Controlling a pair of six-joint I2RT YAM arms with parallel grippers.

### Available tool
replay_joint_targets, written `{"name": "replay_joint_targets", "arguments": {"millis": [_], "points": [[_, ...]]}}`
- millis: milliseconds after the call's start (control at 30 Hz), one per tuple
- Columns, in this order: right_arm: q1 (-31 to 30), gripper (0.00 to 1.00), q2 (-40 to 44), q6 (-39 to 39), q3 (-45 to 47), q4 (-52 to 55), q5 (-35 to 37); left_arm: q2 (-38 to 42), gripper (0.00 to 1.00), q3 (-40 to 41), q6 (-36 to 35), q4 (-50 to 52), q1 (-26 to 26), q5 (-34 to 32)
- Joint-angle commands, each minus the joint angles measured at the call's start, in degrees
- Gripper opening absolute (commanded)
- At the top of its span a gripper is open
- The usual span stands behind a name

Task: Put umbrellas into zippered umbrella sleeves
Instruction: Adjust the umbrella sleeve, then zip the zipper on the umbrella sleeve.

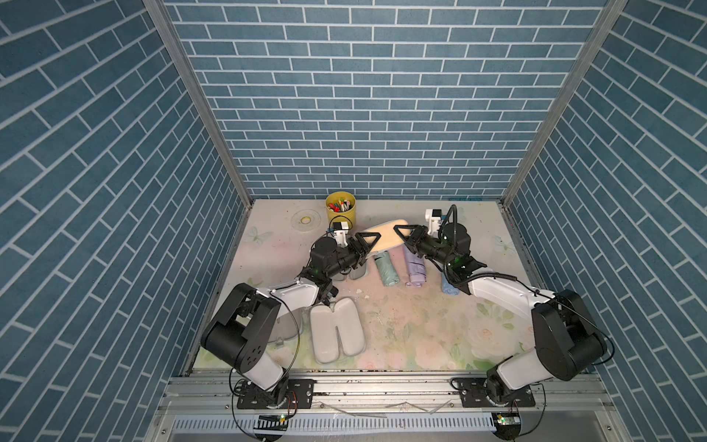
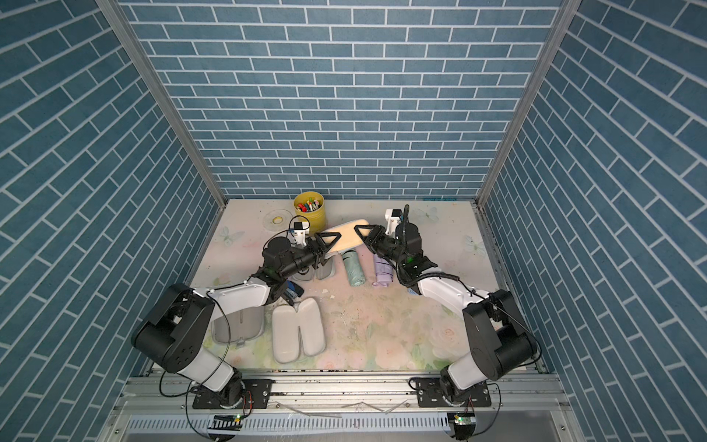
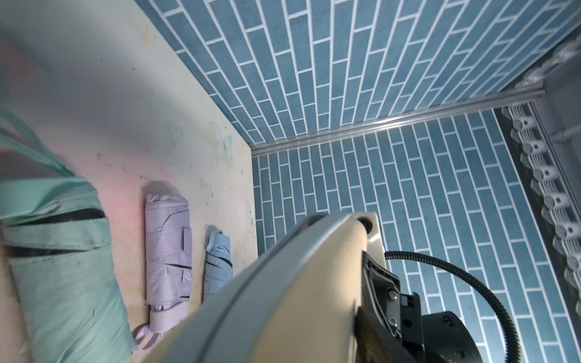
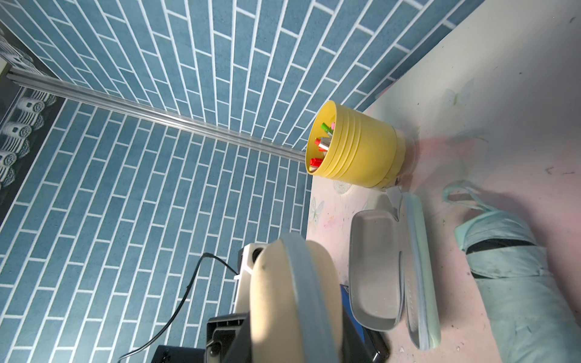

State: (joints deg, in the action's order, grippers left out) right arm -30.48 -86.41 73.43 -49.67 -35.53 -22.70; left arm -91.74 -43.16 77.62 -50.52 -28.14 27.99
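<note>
Right gripper (image 1: pixel 406 234) clamps closed cream sleeve (image 1: pixel 386 235); my left gripper (image 1: pixel 365 245) grip: cannot tell. Mint umbrella (image 1: pixel 385 271), lilac umbrella (image 1: pixel 415 268), blue umbrella (image 3: pixel 218 267) lie unsleeved.

The right arm (image 1: pixel 505 291) apparently hides most of the light blue umbrella (image 1: pixel 450 287).

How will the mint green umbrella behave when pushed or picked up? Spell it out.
The mint green umbrella lies on its side, a roundish bundle on the table, so a sideways push would probably roll it. Its crinkled fabric likely gives under a grip. Its loose strap may snag or dangle.
</note>
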Motion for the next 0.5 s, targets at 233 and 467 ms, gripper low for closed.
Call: {"name": "replay_joint_targets", "arguments": {"millis": [233,467], "points": [[7.78,0.63,13.82,-31.29,-1.16,33.32,-10.63,1.06,0.16,-4.18,0.67,1.91,6.23,12.77],[-2.85,0.39,22.84,-69.20,7.50,34.83,15.67,3.14,0.15,-6.62,-2.39,7.00,8.63,21.97]]}}
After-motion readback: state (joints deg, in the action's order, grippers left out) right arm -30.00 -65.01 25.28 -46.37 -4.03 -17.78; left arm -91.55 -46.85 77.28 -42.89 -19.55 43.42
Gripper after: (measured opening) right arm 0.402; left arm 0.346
